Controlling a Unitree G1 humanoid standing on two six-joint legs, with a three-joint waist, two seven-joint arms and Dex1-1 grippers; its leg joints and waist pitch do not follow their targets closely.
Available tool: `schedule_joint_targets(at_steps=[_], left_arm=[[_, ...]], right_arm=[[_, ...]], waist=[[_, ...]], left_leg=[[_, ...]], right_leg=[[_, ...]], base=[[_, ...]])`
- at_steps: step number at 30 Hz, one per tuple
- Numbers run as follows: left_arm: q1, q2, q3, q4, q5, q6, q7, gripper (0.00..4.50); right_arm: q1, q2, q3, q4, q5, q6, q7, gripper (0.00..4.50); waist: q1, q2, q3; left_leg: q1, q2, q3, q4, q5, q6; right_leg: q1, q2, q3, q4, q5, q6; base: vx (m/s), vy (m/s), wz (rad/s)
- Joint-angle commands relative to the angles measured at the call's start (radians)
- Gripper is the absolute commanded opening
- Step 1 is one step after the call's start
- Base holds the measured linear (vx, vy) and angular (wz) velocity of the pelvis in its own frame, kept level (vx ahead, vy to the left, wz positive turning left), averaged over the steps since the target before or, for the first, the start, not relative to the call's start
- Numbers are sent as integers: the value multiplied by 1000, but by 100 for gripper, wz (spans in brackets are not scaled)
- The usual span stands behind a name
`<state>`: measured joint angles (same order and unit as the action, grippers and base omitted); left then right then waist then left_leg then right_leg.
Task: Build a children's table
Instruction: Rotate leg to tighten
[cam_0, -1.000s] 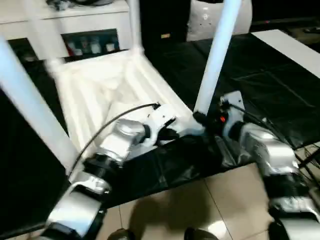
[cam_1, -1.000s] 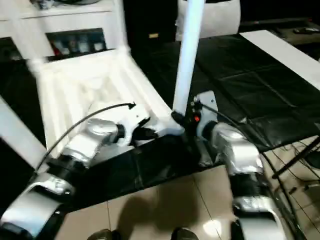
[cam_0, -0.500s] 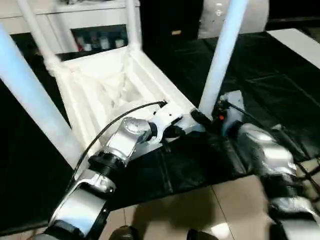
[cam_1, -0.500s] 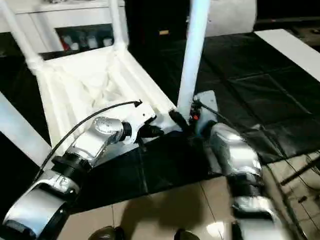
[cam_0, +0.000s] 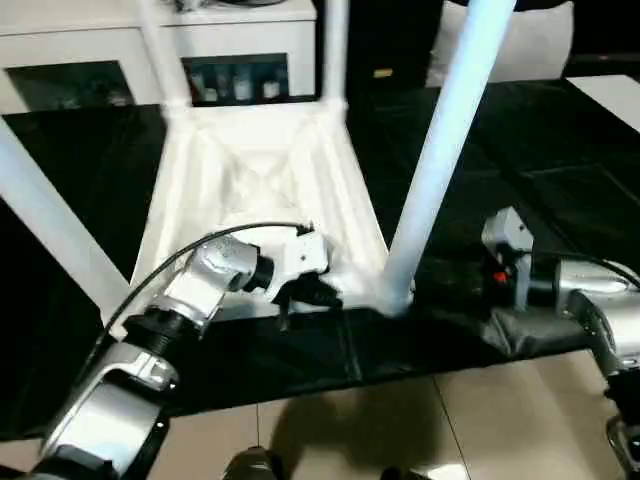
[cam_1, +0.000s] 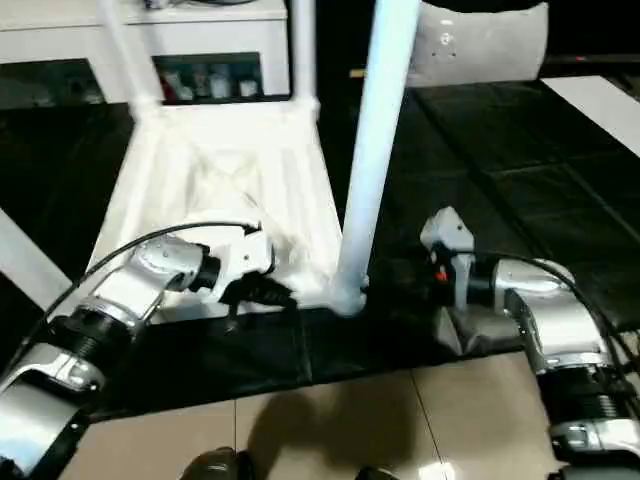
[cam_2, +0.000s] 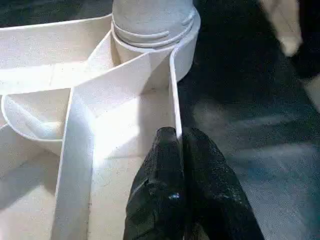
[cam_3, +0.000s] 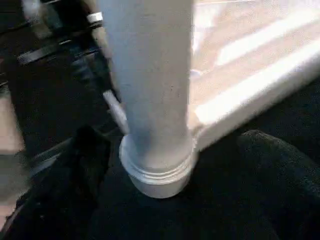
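Black-covered work table (cam_0: 520, 150), upturned children's table (cam_0: 260, 170) on it

Black cover (cam_0: 520, 160) over the work table, creased and glossy, its front edge hanging above a tan tiled floor (cam_0: 400, 420). White cabinet (cam_0: 110, 40) at the back, small bottles (cam_0: 225, 85) on its dark shelf. White sheet (cam_1: 600, 105) at the far right.

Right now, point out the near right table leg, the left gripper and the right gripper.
near right table leg (cam_0: 432, 165), left eye view, mid shaft.
left gripper (cam_2: 179, 137), left wrist view, between fingertips clamped on the tabletop rim.
right gripper (cam_3: 172, 150), right wrist view, between spread fingers.
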<state>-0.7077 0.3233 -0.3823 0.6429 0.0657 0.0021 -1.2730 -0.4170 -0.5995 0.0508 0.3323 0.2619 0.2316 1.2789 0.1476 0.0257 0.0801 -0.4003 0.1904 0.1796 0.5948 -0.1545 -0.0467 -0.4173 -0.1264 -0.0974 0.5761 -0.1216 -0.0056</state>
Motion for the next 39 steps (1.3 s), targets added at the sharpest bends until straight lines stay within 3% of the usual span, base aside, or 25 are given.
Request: schedule_joint_targets(at_steps=[1,2,11,20,27,30,33,35,36,39], left_arm=[[-13,-6,-49,-50,1,-54,-74,0],[-10,-1,-59,-58,-2,-69,-107,0],[-18,-14,-64,-52,-13,-94,-134,0],[-16,-9,-55,-46,-15,-99,-137,0],[-7,-18,-33,-63,-37,-52,-117,0],[-4,-41,0,-92,-59,37,-64,0],[-8,-54,16,-95,-52,76,-10,0],[-22,-77,40,-90,-47,136,70,0],[-24,-81,43,-90,-47,145,81,0],[-44,-150,86,-80,-43,251,242,0]], right_arm=[[4,-11,15,-14,16,-16,47,417],[3,-13,31,-17,19,-24,79,394],[9,19,80,-18,29,-27,146,325],[20,12,89,-7,43,-8,180,240],[44,29,73,-43,76,47,168,208],[30,89,60,-58,58,125,17,205],[5,136,57,-29,13,139,-107,205],[-31,192,45,10,-27,157,-244,204],[-36,200,43,15,-32,160,-263,203],[-123,339,-15,100,-76,251,-588,202]], waist=[[-7,-9,-93],[-3,-14,-93],[6,-12,-94],[6,-15,-91],[6,-13,-89],[4,-14,-87],[-15,-14,-82],[-31,-13,-76],[-44,-12,-73],[-83,-14,-68]], left_leg=[[34,43,-6,-75,-339,38],[33,43,-6,-76,-333,37],[30,45,-8,-76,-332,32],[28,43,-8,-76,-314,41],[28,43,-7,-76,-313,41],[27,42,-8,-78,-311,40],[27,37,-13,-81,-351,8],[24,33,-18,-85,-391,-10],[28,31,-20,-84,-420,-18],[18,23,-29,-84,-447,-37]], right_leg=[[49,-37,38,-63,-376,-202],[49,-36,38,-62,-368,-206],[50,-38,39,-58,-371,-207],[50,-37,39,-57,-370,-204],[49,-35,40,-56,-359,-207],[49,-35,40,-57,-372,-204],[46,-35,35,-63,-457,-180],[48,-36,30,-74,-525,-144],[41,-36,27,-80,-560,-131],[47,-34,14,-87,-629,-97]], base=[[0,0,0],[0,0,0],[0,0,0],[0,0,0],[0,0,0],[0,0,0],[0,0,0],[0,0,0],[0,0,0],[0,0,0]])
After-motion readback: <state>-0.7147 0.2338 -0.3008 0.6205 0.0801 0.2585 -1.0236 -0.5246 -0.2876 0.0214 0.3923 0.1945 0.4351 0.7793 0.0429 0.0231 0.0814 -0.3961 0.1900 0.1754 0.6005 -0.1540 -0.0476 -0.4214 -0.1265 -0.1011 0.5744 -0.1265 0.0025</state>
